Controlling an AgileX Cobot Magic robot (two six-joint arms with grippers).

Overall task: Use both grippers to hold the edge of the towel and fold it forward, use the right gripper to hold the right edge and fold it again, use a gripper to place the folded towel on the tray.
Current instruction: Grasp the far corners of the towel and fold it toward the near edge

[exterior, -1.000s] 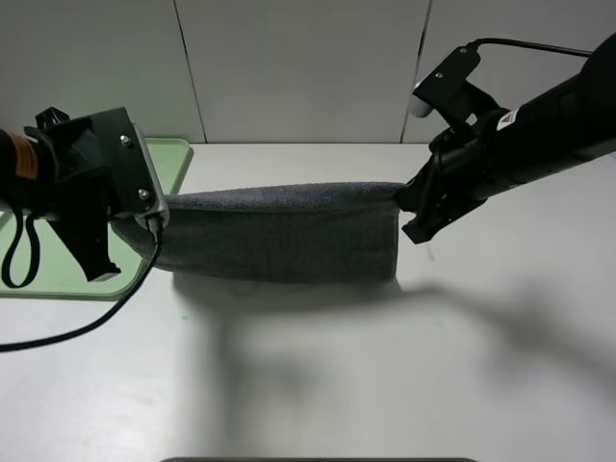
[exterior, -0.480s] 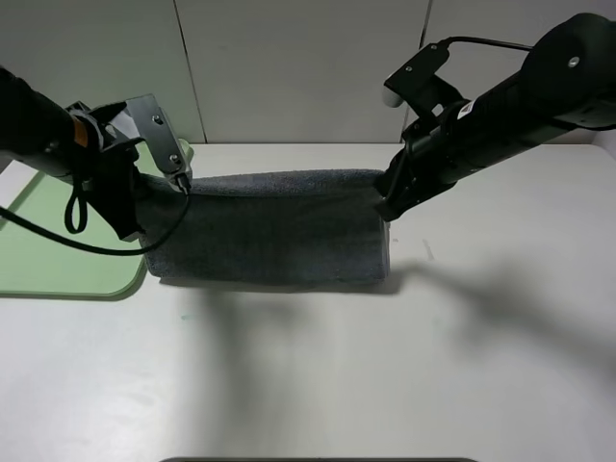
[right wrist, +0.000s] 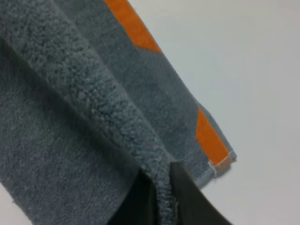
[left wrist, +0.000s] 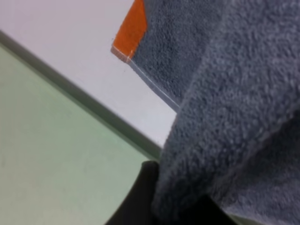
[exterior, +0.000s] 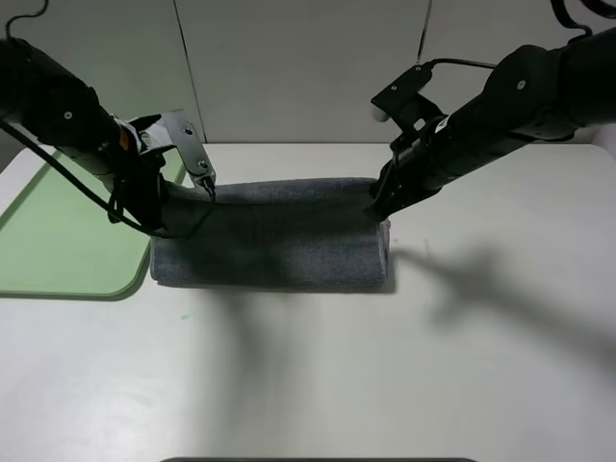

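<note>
While the towel [exterior: 274,252] lies doubled, left gripper [exterior: 166,206] and right gripper [exterior: 378,201] (jaws closed) pinch its edge [exterior: 289,186].

White matte table [exterior: 404,385] runs under & in front of both hands. Soft grey shadows on it, one in front of left hand [exterior: 204,183], one out past right hand [exterior: 378,202]. Pale panelled wall [exterior: 308,67] behind hands w/ 2 vertical seams, approx. one behind each. Light even, diffuse.
</note>
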